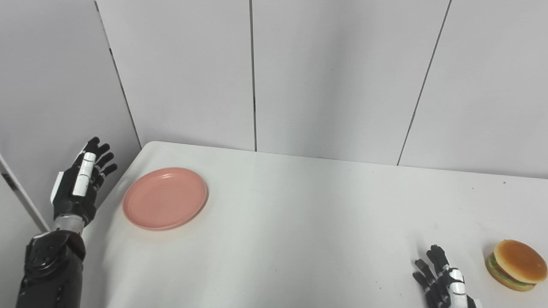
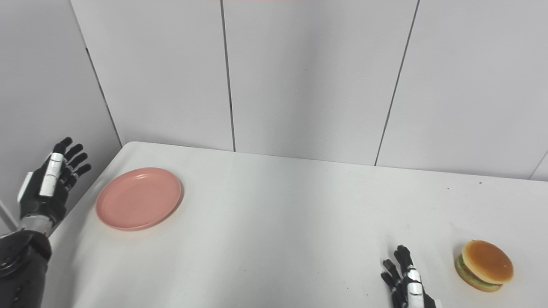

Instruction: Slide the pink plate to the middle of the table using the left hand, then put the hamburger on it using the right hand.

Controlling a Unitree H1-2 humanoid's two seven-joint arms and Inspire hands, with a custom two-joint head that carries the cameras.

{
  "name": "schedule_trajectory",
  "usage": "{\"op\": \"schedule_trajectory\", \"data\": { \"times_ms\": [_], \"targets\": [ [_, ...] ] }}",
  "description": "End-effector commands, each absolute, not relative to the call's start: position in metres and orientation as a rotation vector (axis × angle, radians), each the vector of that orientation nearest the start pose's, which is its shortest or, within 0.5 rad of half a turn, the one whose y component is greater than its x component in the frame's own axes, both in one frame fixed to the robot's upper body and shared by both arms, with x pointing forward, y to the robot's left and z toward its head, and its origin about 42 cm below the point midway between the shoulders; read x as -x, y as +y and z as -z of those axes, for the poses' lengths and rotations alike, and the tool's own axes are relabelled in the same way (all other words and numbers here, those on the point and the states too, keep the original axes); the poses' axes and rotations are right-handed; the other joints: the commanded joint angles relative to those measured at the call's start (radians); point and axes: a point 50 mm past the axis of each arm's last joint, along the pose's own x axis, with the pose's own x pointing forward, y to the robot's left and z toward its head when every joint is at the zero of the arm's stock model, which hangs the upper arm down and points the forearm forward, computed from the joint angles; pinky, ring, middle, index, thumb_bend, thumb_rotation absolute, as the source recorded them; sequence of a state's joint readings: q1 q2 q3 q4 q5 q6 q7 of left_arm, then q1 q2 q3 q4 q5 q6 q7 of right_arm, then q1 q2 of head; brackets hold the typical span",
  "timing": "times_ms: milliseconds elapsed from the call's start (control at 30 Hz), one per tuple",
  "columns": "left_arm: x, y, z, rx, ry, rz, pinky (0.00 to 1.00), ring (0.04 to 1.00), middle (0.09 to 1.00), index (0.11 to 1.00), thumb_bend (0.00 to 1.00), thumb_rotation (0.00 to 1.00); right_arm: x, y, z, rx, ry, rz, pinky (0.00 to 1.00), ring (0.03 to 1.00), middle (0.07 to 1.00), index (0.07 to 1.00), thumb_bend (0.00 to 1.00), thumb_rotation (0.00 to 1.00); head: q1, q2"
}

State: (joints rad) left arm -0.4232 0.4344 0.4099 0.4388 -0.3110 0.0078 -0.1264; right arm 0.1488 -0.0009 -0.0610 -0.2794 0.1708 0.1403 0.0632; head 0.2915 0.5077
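Note:
A pink plate (image 1: pixel 165 198) lies flat near the table's left edge, with nothing on it. My left hand (image 1: pixel 80 182) is raised just off that edge, left of the plate and apart from it, fingers spread and open. A toy hamburger (image 1: pixel 516 265) with a tan bun and green lettuce sits at the table's near right. My right hand (image 1: pixel 441 282) rests low at the bottom edge, left of the hamburger with a gap between them, fingers apart and holding nothing; its lower part is cut off by the frame.
The white table (image 1: pixel 308 214) stretches wide between plate and hamburger. Grey wall panels (image 1: pixel 334 77) stand right behind the table's far edge and along its left side, close to my left hand.

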Motion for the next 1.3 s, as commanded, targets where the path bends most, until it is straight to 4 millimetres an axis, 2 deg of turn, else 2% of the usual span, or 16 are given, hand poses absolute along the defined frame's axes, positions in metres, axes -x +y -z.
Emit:
{"op": "schedule_trajectory", "data": {
  "times_ms": [0,133,233,467,600,933,1000,1067,1267],
  "targets": [
    [-0.406,0.465,-0.225,0.026,-0.245,-0.297,0.84,0.887,0.892,0.888,0.85,0.72,-0.211,-0.235,-0.108,-0.156,0.105,0.018,0.92,0.914,0.966,0.937,0.67,1.0,-0.003,0.003],
    [-0.411,0.468,-0.215,0.065,-0.221,-0.308,0.83,0.878,0.876,0.861,0.87,0.7,-0.209,-0.235,-0.109,-0.154,0.104,0.019,0.91,0.913,0.966,0.938,0.67,1.0,-0.009,0.008],
    [-0.415,0.467,-0.203,0.094,-0.189,-0.311,0.83,0.883,0.884,0.875,0.88,0.68,-0.208,-0.234,-0.111,-0.152,0.101,0.016,0.9,0.904,0.961,0.935,0.66,1.0,-0.014,0.01],
    [-0.421,0.456,-0.182,0.137,-0.134,-0.316,0.86,0.878,0.878,0.878,0.87,0.67,-0.207,-0.232,-0.114,-0.133,0.095,0.013,0.86,0.884,0.952,0.934,0.66,1.0,-0.022,0.016],
    [-0.423,0.444,-0.168,0.142,-0.092,-0.308,0.82,0.876,0.874,0.858,0.85,0.67,-0.206,-0.231,-0.116,-0.135,0.096,0.012,0.86,0.888,0.957,0.933,0.65,1.0,-0.032,0.025],
    [-0.426,0.409,-0.146,0.092,-0.043,-0.199,0.84,0.883,0.877,0.886,0.89,0.68,-0.205,-0.229,-0.118,-0.126,0.099,0.012,0.86,0.882,0.952,0.919,0.66,1.0,-0.044,0.033],
    [-0.427,0.4,-0.145,0.095,-0.041,-0.178,0.85,0.886,0.882,0.894,0.88,0.68,-0.205,-0.229,-0.118,-0.122,0.1,0.011,0.85,0.879,0.951,0.914,0.66,1.0,-0.044,0.033],
    [-0.428,0.393,-0.145,0.095,-0.042,-0.158,0.8,0.879,0.882,0.891,0.87,0.69,-0.205,-0.229,-0.118,-0.118,0.1,0.01,0.85,0.878,0.949,0.914,0.67,1.0,-0.044,0.033],
    [-0.431,0.374,-0.146,0.105,-0.051,-0.108,0.82,0.873,0.869,0.879,0.89,0.69,-0.205,-0.228,-0.118,-0.112,0.102,0.01,0.85,0.884,0.952,0.919,0.68,1.0,-0.053,0.037]
  ]
}}
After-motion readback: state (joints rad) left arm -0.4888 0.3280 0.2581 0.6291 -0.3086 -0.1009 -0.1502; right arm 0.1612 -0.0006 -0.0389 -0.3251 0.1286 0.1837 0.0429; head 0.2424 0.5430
